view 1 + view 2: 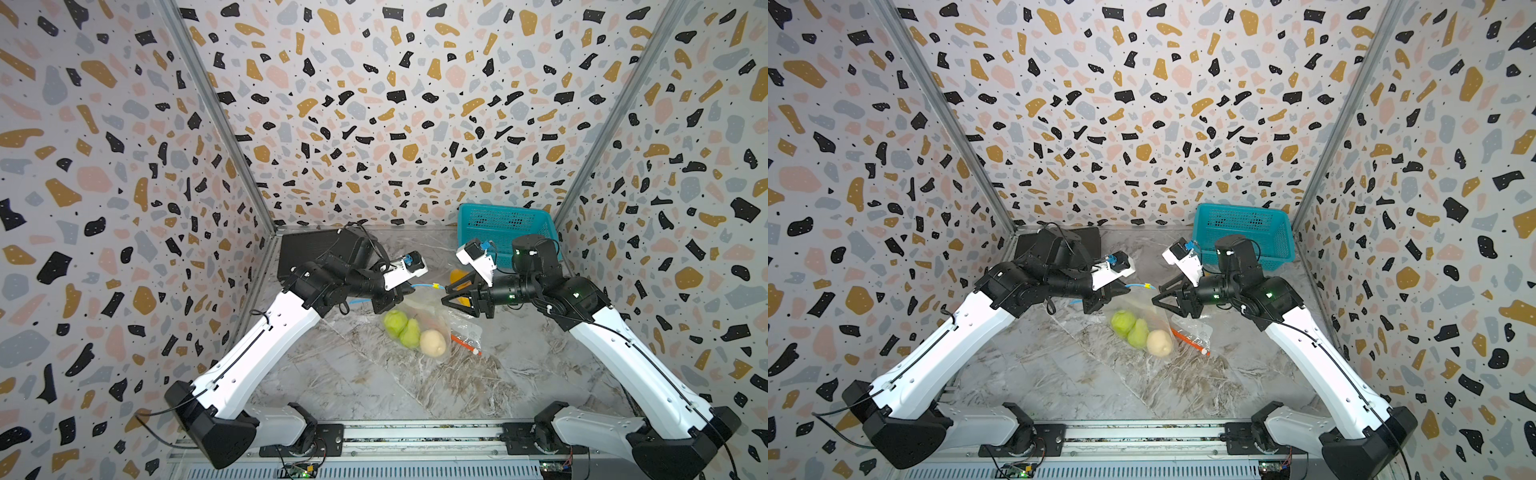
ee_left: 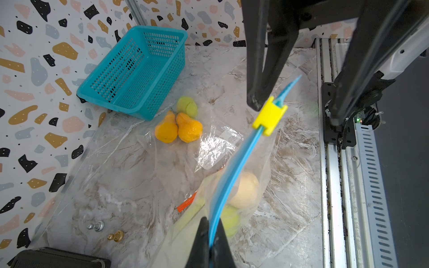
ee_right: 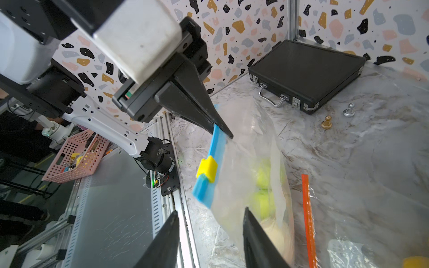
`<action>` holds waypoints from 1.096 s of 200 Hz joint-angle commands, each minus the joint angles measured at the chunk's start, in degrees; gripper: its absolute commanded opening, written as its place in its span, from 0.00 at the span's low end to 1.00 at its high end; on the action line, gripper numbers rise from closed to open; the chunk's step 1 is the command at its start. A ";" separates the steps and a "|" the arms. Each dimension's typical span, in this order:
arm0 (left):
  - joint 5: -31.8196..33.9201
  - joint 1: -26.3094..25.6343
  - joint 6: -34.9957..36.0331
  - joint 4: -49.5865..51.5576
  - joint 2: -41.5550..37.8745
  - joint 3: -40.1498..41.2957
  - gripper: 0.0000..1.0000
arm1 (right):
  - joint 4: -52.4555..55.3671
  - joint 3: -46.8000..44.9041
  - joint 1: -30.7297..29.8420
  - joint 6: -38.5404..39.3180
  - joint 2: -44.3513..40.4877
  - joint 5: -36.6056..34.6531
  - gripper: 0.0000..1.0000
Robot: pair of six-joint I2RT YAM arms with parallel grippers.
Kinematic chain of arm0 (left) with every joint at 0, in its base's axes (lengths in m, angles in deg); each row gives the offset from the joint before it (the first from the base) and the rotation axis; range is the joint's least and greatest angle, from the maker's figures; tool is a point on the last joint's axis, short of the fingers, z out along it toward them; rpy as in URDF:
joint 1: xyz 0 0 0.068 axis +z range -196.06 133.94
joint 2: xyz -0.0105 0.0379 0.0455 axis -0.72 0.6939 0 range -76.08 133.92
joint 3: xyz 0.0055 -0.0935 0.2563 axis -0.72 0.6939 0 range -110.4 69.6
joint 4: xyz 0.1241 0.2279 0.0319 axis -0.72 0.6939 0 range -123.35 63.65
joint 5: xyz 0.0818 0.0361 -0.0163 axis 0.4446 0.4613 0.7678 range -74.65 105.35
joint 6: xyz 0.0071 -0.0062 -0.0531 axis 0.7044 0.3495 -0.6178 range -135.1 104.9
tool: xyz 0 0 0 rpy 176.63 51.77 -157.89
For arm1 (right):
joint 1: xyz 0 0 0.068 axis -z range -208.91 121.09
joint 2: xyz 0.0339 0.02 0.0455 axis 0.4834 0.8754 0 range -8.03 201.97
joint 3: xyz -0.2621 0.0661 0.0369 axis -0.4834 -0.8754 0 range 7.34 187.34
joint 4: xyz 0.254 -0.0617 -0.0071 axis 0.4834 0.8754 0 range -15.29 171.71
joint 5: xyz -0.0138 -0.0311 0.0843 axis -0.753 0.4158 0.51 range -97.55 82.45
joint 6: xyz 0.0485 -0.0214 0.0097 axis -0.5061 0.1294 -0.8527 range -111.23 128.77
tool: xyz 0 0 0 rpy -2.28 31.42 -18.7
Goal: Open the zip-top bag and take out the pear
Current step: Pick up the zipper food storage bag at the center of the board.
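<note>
**Slider not yet caught: watch the pinch**

Your left gripper [image 2: 210, 232] is clamped tight on the blue zip strip [image 2: 234, 171]. It holds the top edge of the bag [image 3: 250, 162] up, while the bottom of the bag seems to rest on the table [image 1: 353, 374]. Your right gripper [image 3: 210, 218] has its jaws apart with nothing between them. In a top view it sits at 3 o'clock of the yellow slider [image 1: 435, 286], just beside it.

The pear [image 1: 410, 333] lies in the sagging bottom of the bag, at 6 o'clock of the slider and near the table's middle. It is wedged between another green fruit [image 1: 395, 322] and a pale round thing [image 1: 433, 343].

What could go wrong from here:

- The slider is small. If you close a little off it, you will likely pinch only strip or film, and the zip will not run.
- If you pull along the strip too hard, it may slip out of your left grip, since three fruits weigh on that one hold.
- The strip hangs loose at its free end, so a nudge could swing the slider away from your jaws.
- A second bag [image 1: 467, 332] lies at 3 o'clock of the fruit. If you drop low you could snag it.
</note>
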 commanded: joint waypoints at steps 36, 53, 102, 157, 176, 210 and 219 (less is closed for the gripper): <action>-1.08 0.34 -0.10 0.33 0.30 -1.87 0.00 | -1.85 3.53 0.02 -0.44 1.48 0.85 0.28; -1.14 0.37 -0.10 0.29 0.34 -1.94 0.00 | -2.37 3.85 0.02 -0.79 1.83 0.78 0.26; -1.23 0.33 0.03 0.56 0.39 -1.96 0.00 | -1.79 4.68 0.02 -0.79 2.76 0.27 0.00; -2.79 0.34 -1.26 -1.47 -1.61 -1.89 0.47 | -1.09 4.63 0.01 -0.71 2.01 -0.32 0.00; -5.31 0.33 -2.47 -4.74 -3.69 -1.85 0.64 | -0.24 4.93 0.02 -0.18 2.01 -0.15 0.00; -12.24 0.33 -3.54 -9.71 -5.24 -2.45 0.72 | 0.70 5.29 0.02 0.35 2.06 0.43 0.00; -13.95 0.37 -3.19 -9.91 -4.84 -2.94 0.72 | 0.88 5.38 0.02 0.35 2.10 0.66 0.00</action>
